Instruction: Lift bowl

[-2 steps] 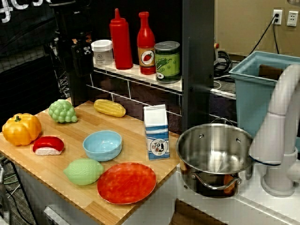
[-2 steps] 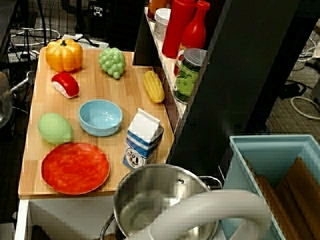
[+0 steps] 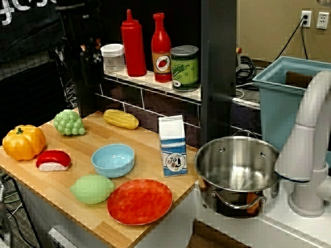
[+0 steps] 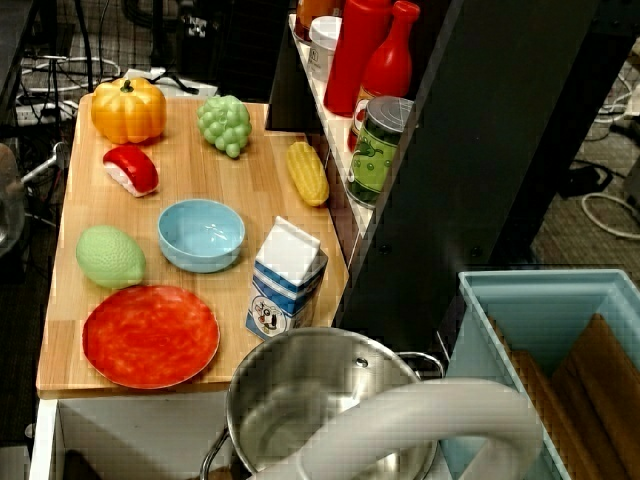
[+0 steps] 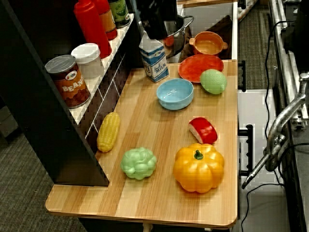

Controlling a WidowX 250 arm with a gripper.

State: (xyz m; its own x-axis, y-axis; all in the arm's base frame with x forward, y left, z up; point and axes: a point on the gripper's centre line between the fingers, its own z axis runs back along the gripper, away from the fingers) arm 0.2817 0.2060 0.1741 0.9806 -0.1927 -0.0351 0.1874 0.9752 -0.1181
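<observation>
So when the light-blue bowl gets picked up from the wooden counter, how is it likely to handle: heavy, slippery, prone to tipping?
The bowl is empty and looks like thin plastic, so it is probably light and stiff. Its smooth, glossy wall may slip under a pinch on the rim. It sits upright on a flat base, so it is unlikely to roll, though a one-sided lift could tilt it toward the lemon close beside it.

Orange pumpkin (image 3: 23, 142), green grapes (image 3: 69, 122), corn cob (image 3: 121, 119), milk carton (image 3: 172, 145), red-orange plate (image 3: 139, 201), steel pot (image 3: 235, 170)
</observation>
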